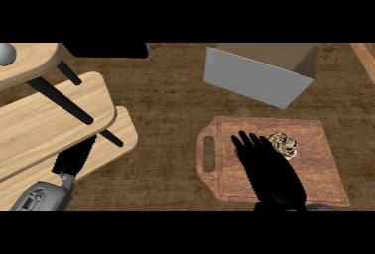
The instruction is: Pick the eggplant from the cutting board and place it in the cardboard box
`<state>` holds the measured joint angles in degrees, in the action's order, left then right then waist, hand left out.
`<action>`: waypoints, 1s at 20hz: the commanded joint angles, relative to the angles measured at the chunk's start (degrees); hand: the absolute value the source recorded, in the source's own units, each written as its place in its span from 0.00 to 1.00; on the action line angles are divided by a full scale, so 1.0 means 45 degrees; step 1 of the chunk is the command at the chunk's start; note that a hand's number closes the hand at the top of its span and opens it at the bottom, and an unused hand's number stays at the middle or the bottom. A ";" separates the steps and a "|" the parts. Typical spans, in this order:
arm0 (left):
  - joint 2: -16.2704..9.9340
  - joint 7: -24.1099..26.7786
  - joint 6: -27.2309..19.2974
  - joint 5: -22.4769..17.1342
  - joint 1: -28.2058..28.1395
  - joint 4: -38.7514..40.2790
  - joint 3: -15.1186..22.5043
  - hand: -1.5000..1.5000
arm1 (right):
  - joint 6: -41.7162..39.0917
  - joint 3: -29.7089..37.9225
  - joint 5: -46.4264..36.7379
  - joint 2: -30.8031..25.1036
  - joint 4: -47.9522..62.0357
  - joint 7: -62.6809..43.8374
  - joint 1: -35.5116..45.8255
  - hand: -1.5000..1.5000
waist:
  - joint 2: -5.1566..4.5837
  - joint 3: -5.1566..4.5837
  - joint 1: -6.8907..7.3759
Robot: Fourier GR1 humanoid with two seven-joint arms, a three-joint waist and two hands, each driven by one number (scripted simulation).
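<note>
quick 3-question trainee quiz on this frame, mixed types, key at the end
1. True or false: the right hand is over the cutting board.
2. Which lies farther from the robot? A) cardboard box B) cutting board
3. Fill in: the pale mottled item lies just to the right of the right hand's ____.

Key: 1 true; 2 A; 3 fingers. The left hand hangs at the lower left beside the wooden stools.

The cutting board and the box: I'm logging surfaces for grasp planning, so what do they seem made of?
The cutting board looks like reddish-brown wood with a matte finish: grain streaks run across it, and a handle slot is cut through. The box looks like cardboard: thin flat walls, pale grey outside, tan inside, though the plain grey face leaves that open.
</note>
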<state>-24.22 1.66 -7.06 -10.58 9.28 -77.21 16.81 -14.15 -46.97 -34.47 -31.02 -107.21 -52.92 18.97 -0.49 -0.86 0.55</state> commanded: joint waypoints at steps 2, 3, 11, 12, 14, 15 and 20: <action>0.0778 -0.0467 0.0159 0.0407 0.1111 -0.1417 0.0885 0.50 | -0.0623 0.0304 0.0352 -0.0030 0.0049 0.0089 -0.0067 0.00 | 0.0149 0.0200 -0.0207; 0.0863 -0.0118 0.0277 0.0454 0.1120 -0.1317 0.0963 0.50 | -0.0245 -0.0314 -0.0246 0.0610 0.0692 -0.0023 -0.0096 0.00 | 0.0128 0.0199 -0.0161; 0.1095 -0.0076 0.0242 0.0570 0.1046 -0.1225 0.0899 0.50 | -0.0476 -0.0050 -0.0308 0.0801 0.1678 0.0431 -0.0101 0.00 | 0.0124 0.0194 -0.0183; 0.1130 -0.0417 0.0100 0.0628 0.1058 -0.1457 0.0960 0.50 | -0.0618 0.0086 -0.0166 0.0499 0.1642 0.0609 -0.0224 0.00 | 0.0140 0.0200 -0.0198; 0.0842 -0.0580 0.0450 0.0472 0.1179 -0.1557 0.0792 0.50 | -0.0405 0.0283 -0.0263 0.0995 0.2589 0.0797 0.0101 0.00 | 0.0111 0.0206 -0.0073; 0.1023 -0.0266 0.0240 0.0702 0.0797 -0.1797 0.1043 0.50 | 0.0001 -0.0027 -0.0661 0.0821 0.2549 0.0910 -0.0370 0.00 | 0.0145 0.0210 -0.0103; 0.0704 -0.0535 0.0672 0.0290 0.1362 -0.1141 0.0301 0.50 | -0.0168 0.0234 -0.0818 0.0247 0.3034 0.1836 -0.0247 0.00 | 0.0107 0.0204 -0.0182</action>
<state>-23.32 0.51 -6.47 -9.20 9.43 -77.34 15.91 -14.89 -47.24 -37.63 -27.67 -95.84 -48.12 17.51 -0.56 -0.85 0.56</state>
